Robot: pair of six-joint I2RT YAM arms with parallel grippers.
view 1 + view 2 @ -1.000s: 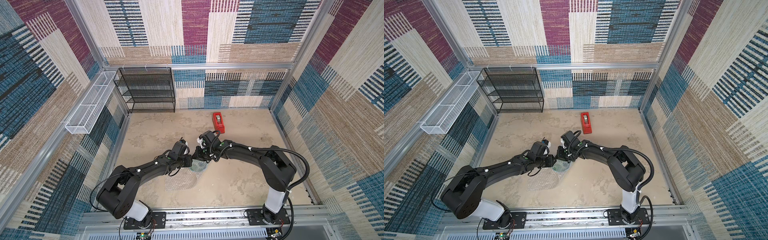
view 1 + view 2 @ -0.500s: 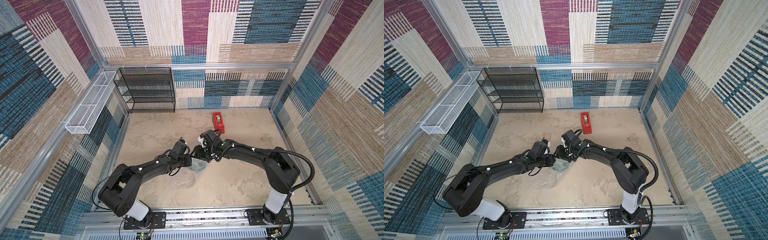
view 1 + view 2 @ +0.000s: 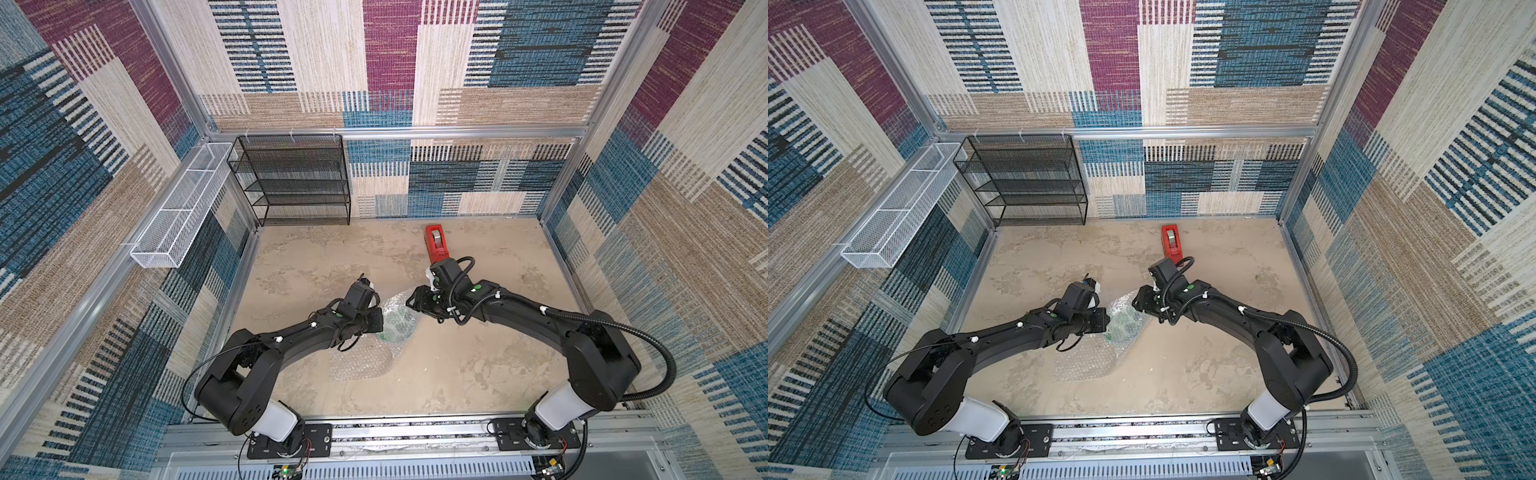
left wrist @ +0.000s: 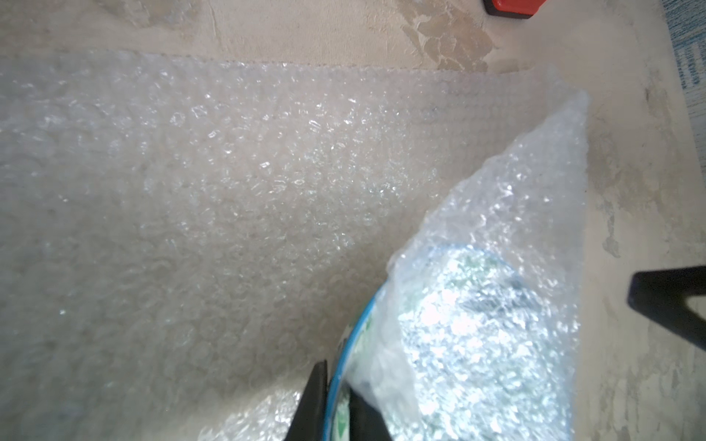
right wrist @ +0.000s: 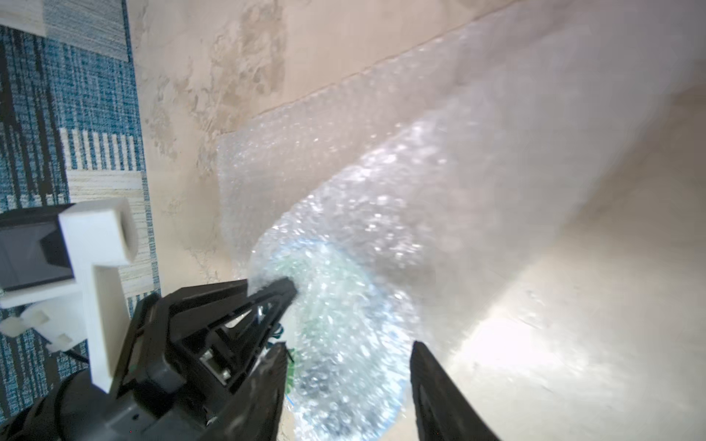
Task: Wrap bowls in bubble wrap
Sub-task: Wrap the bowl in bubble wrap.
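With my left jaws pinching the rim of the bowl (image 4: 344, 355) and my right jaws open, the bubble wrap (image 4: 496, 229) folded over it mid-frame risked springing back.

Green-patterned white bowl (image 3: 398, 325), red tape dispenser (image 3: 436, 243)

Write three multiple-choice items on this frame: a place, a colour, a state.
1. Where is the red tape dispenser? A on the black rack; B on the table, toward the back wall; C in the white basket.
2. What colour is the bowl's rim? A red; B blue; C black.
3. What is the left hand doing? A hanging open; B gripping the tape dispenser; C shut on the bowl's rim.
B: both top views show it on the table.
B: the left wrist view shows a blue edge.
C: its fingers pinch the rim there.
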